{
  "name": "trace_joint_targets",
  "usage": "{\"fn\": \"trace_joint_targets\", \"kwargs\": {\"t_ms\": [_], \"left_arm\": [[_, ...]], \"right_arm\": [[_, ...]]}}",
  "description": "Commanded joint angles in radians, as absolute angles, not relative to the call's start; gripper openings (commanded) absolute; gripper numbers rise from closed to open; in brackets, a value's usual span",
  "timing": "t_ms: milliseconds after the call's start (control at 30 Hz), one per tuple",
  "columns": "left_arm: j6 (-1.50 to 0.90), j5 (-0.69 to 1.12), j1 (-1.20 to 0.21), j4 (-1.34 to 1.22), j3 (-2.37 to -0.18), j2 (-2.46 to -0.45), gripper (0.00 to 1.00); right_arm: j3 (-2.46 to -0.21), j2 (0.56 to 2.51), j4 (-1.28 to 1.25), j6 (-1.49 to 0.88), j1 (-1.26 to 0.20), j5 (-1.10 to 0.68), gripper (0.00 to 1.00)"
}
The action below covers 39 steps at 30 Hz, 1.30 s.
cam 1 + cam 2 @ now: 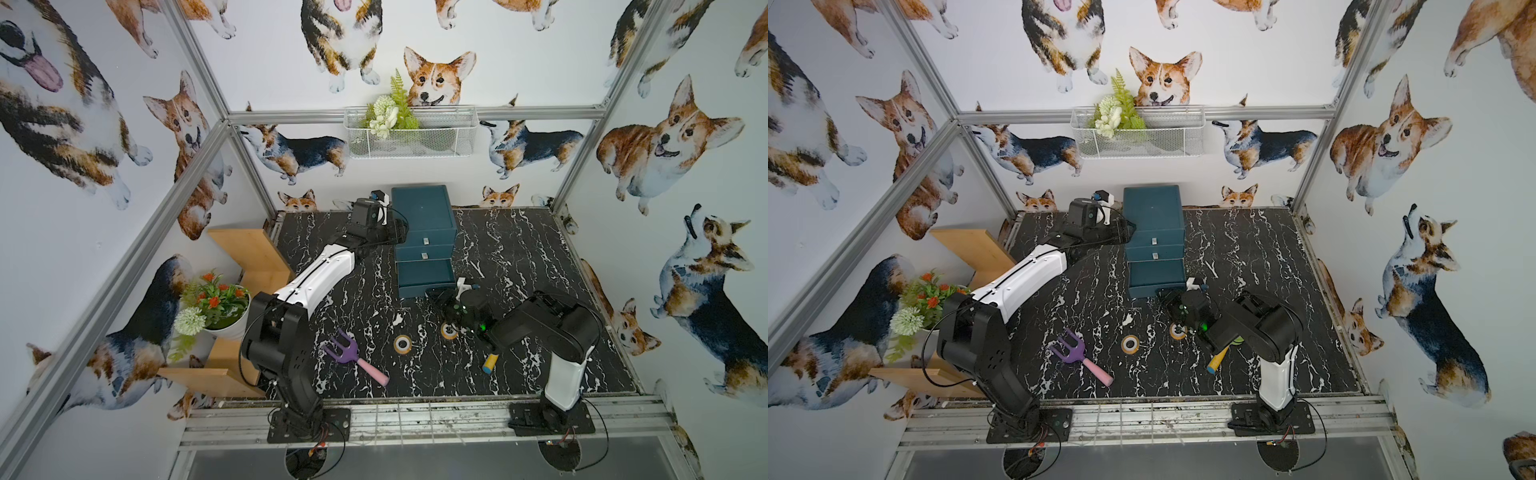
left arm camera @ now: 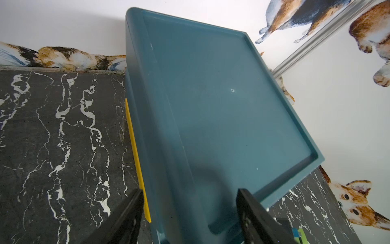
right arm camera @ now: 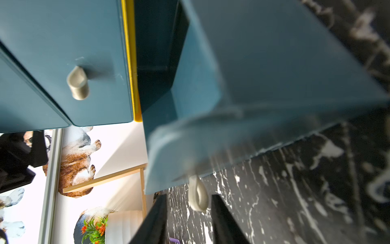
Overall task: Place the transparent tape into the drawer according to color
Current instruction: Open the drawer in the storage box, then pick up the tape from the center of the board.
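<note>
Black veined marble table (image 1: pixel 519 257): one orange tape roll (image 1: pixel 402 344) lies flat mid-table, a second roll (image 1: pixel 449 331) half hidden under the right gripper (image 3: pixel 188 196), its fingers parted around the blurred grey drawer knob (image 3: pixel 197 196). Left gripper (image 2: pixel 190 190) gapes empty over the teal cabinet (image 2: pixel 211 95).

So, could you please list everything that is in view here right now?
Black marble-patterned table: one, black with white veins, underneath everything.
Teal three-drawer cabinet: one, teal, rear centre; bottom drawer pulled out.
Orange see-through tape rolls with white cores: two, orange, flat on the table before the cabinet.
Purple toy rake with pink handle: one, front left.
Toy trowel with yellow handle: one, front right, blade mostly hidden.
White wire basket holding greenery: one, back wall.
White pot of orange flowers: one, on the wooden shelf, left.
Left arm: black-white, jaws open over the cabinet's top.
Right arm: black-white, jaws open around the bottom drawer's grey knob.
</note>
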<state>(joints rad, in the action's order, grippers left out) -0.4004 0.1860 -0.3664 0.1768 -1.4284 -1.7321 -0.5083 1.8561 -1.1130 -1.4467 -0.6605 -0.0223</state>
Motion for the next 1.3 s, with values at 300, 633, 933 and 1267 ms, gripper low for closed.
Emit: {"fn": "trace_joint_targets", "kwargs": {"t_ms": [300,633,933,1267], "left_arm": [[-0.383,0.138,-0.365,0.263,-1.437,-1.67,0.8],[-0.471,0.162,-0.364,0.273,-1.329,-1.458,0.91],[-0.463,0.21,-0.364,0.307,-1.15,-1.275,0.99],[-0.4,0.138,-0.365,0.3,-1.041,-1.15,0.99]], "right_arm": [[-0.421,1.687,-1.024,-1.392,-0.681,-0.058,0.62],[-0.479,1.354,-0.401,-0.983,-0.683,-0.041,0.62],[-0.509,1.214,0.002,-0.733,-0.706,0.108,0.66],[-0.606,1.378,0.099,-0.701,-0.839,0.277,0.72]]}}
